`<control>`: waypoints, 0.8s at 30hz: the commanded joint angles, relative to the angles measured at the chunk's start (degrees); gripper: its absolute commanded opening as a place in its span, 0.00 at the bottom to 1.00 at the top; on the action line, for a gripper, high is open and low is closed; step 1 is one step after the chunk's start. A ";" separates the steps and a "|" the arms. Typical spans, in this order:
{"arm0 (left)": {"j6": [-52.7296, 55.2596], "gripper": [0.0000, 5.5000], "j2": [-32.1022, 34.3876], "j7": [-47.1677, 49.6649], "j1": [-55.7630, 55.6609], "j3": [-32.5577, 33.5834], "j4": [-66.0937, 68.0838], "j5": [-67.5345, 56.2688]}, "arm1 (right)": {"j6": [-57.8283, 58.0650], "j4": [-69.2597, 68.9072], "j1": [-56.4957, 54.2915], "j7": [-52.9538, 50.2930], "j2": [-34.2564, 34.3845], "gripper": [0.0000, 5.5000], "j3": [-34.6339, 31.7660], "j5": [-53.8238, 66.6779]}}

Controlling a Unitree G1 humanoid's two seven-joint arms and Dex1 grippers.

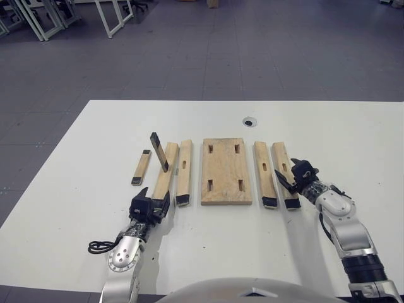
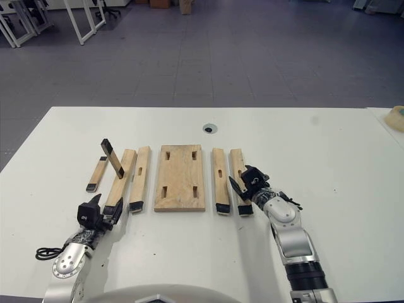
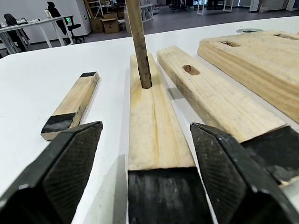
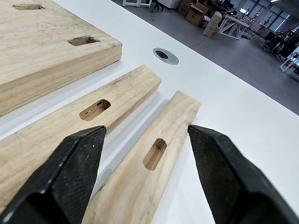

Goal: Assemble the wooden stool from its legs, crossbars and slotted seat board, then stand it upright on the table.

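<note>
White table (image 1: pixel 353 145) is seen before a grey floor, and the slotted seat board (image 1: pixel 226 170) is laid flat at its middle. It is flanked by the inner left leg (image 1: pixel 184 167) and the inner right leg (image 1: pixel 264 170). One crossbar (image 1: pixel 159 151) is stood tilted on the outer left leg (image 1: pixel 166 170); a second crossbar (image 1: pixel 142 166) is laid flat just to the left of it. The left gripper (image 1: pixel 153 199) is held open astride that leg's black-tipped near end. The right gripper (image 1: pixel 288 173) is held open over the outer right leg (image 1: pixel 281 156).

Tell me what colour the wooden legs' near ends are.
Black end on the pale wooden leg; left wrist view shows it best.
</note>
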 commanded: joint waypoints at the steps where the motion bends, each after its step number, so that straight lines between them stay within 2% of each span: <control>1: 3.75 0.63 -0.19 0.02 -0.11 -1.34 1.38 0.72 | -0.24 -0.05 -0.75 0.39 -0.83 0.58 0.02 -0.57; 6: 11.59 0.63 -0.98 1.22 -0.63 -0.60 3.68 -1.07 | -1.21 0.11 -1.03 0.55 -0.68 0.58 0.04 -0.46; 14: 33.44 0.37 -0.99 2.73 -4.50 -0.82 -1.21 -5.28 | 0.84 -4.83 -1.66 -0.84 2.35 0.58 -3.81 4.75; 18: 38.34 0.37 -0.82 5.31 -10.48 2.50 -5.23 -6.23 | 6.24 -8.66 -5.73 -1.24 4.61 0.58 -6.36 10.93; 22: 33.71 0.37 -6.65 5.99 -22.38 9.00 -10.70 -16.91 | 16.33 -11.75 -10.67 -1.14 6.40 0.58 -9.18 19.95; 24: 37.67 0.37 -9.22 4.51 -28.36 11.40 -14.14 -28.20 | 22.59 -11.27 -12.76 0.40 7.46 0.65 -10.18 26.31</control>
